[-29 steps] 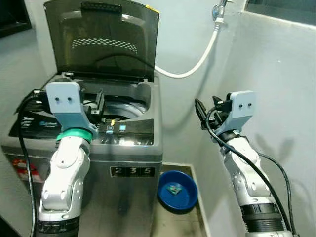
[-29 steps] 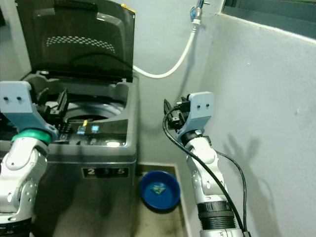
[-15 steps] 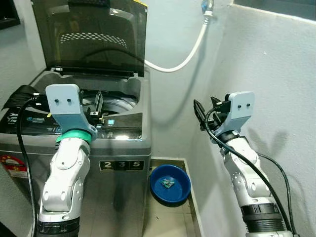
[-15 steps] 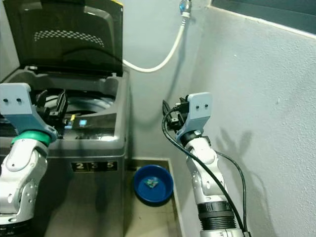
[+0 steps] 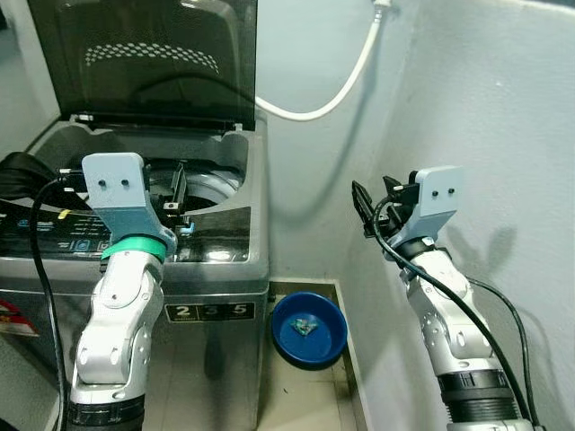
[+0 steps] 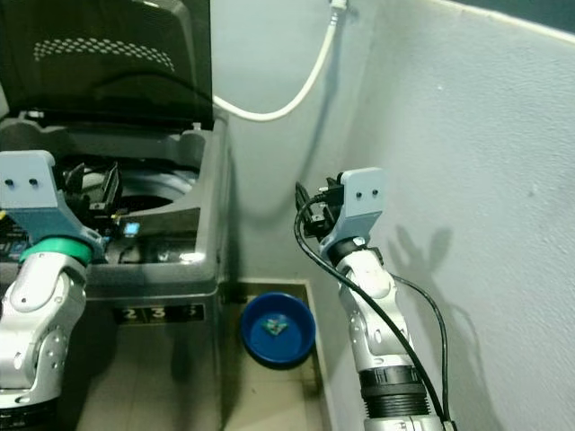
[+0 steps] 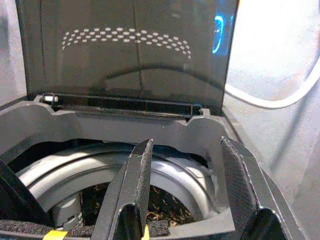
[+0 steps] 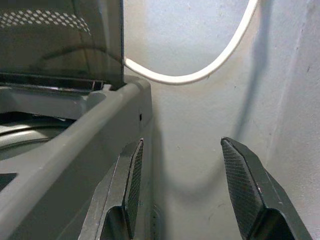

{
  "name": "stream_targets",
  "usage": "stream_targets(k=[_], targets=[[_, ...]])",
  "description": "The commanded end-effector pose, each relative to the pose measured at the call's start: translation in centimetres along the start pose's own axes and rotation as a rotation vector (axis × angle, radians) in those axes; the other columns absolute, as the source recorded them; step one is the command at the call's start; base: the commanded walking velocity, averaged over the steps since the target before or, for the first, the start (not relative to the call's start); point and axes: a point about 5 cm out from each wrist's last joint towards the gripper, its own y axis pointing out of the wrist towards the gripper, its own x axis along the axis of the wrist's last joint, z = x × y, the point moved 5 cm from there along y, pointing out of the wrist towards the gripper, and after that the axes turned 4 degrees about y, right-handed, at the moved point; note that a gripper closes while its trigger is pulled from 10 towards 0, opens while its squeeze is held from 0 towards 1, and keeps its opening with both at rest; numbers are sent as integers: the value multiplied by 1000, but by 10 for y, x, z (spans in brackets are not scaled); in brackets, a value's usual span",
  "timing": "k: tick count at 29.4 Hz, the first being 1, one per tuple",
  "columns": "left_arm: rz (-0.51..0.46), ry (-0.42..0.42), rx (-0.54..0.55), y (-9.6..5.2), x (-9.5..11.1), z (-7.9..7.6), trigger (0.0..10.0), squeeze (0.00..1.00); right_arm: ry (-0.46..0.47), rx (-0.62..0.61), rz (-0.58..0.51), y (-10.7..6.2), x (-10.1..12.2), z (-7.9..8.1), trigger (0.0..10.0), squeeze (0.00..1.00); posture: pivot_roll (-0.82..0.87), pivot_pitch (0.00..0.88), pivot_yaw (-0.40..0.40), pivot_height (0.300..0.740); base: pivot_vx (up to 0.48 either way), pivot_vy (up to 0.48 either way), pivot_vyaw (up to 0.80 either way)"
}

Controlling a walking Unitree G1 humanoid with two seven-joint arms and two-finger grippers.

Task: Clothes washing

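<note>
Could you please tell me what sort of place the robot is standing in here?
Most likely a small home laundry nook: a top-loading washing machine with its lid raised, a white water hose along the wall, and a blue basin on the floor.

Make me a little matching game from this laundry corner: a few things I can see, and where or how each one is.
Things:
1. washing machine lid
2. blue basin
3. white hose
4. left tool

States:
A. on the floor beside the machine
B. raised upright
C. open above the drum
D. hanging in a curve along the wall

Pairs: 1-B, 2-A, 3-D, 4-C
</note>
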Motion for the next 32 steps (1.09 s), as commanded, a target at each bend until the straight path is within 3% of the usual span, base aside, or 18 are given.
stream_targets(k=[1, 9, 32], targets=[[6, -4, 3, -2, -1, 0, 10000, 0, 3, -2, 10, 1, -1, 0, 10000, 0, -11, 46, -18, 740, 0, 0, 0], [1, 7, -6, -1, 0, -1, 10000, 0, -38, -2, 13, 0, -1, 1, 10000, 0, -12, 45, -15, 740, 0, 0, 58], [32, 45, -21, -1, -9, -6, 10000, 0, -113, 16, 18, 0, -5, 6, 10000, 0, -11, 45, -12, 740, 0, 0, 800]])
